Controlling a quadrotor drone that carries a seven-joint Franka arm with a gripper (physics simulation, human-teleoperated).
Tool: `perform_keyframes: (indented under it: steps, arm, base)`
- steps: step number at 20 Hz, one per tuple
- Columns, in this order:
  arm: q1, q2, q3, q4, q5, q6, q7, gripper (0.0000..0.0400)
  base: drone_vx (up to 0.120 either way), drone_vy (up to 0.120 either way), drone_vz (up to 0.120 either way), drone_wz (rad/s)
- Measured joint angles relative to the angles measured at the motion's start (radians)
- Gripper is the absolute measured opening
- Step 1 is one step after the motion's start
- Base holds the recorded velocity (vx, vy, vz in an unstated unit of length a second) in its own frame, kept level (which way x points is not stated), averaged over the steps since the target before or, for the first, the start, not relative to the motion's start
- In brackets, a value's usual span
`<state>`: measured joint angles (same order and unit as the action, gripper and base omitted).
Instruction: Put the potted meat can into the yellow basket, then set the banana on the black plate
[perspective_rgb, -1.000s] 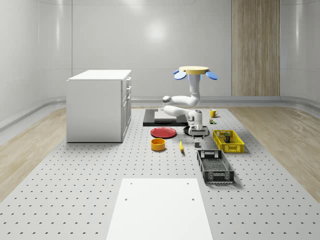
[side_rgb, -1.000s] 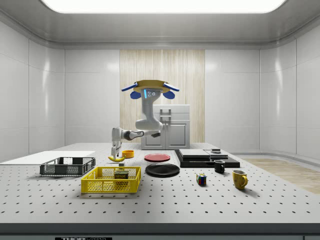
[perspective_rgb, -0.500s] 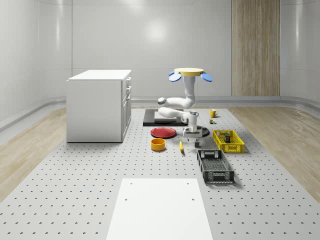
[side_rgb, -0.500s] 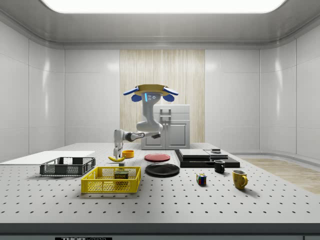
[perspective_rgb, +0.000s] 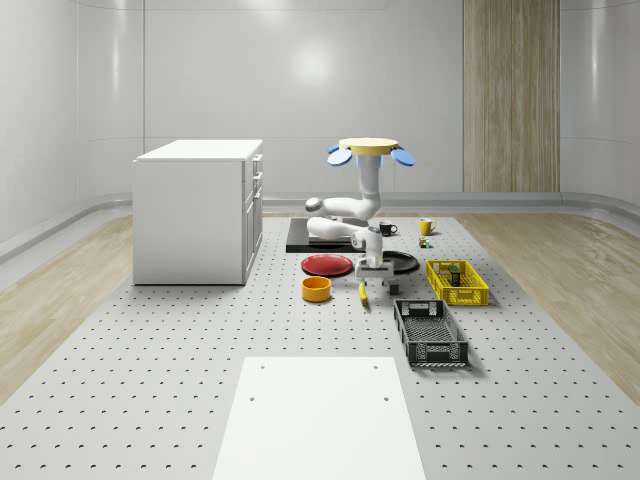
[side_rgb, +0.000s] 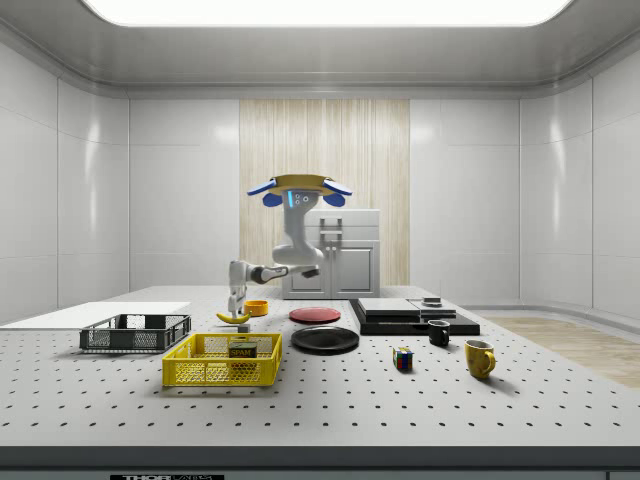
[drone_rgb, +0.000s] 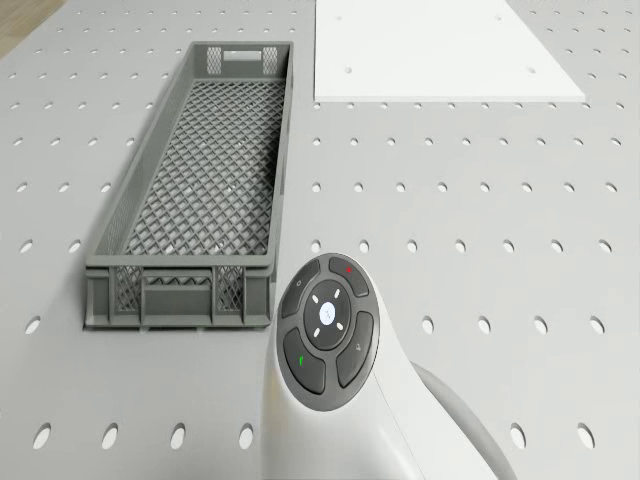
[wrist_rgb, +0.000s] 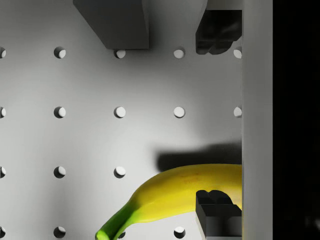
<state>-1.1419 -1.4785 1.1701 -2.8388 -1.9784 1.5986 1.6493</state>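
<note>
While our drone (perspective_rgb: 366, 150) hovers above the perforated table (perspective_rgb: 150, 360) near the black plate (side_rgb: 325, 340), our arm reaches down toward the banana (wrist_rgb: 180, 197). Our gripper (wrist_rgb: 218, 122) hangs just above the banana, its 2 fingers (wrist_rgb: 218, 32) spread wide and holding nothing. We see the potted meat can (side_rgb: 241, 350) already inside the yellow basket (side_rgb: 222, 371).
</note>
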Motion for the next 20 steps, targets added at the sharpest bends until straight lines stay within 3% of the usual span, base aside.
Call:
perform_keyframes:
  steps: [8, 20]
  arm:
    - [0.000, 0.000, 0.000, 0.000, 0.000, 0.000, 0.000, 0.0400]
    - [-0.021, 0.002, -0.104, 0.044, -0.098, 0.047, -0.004, 0.0400]
  base:
    - [0.045, -0.120, 0.000, 0.000]
    - [0.000, 0.000, 0.000, 0.000]
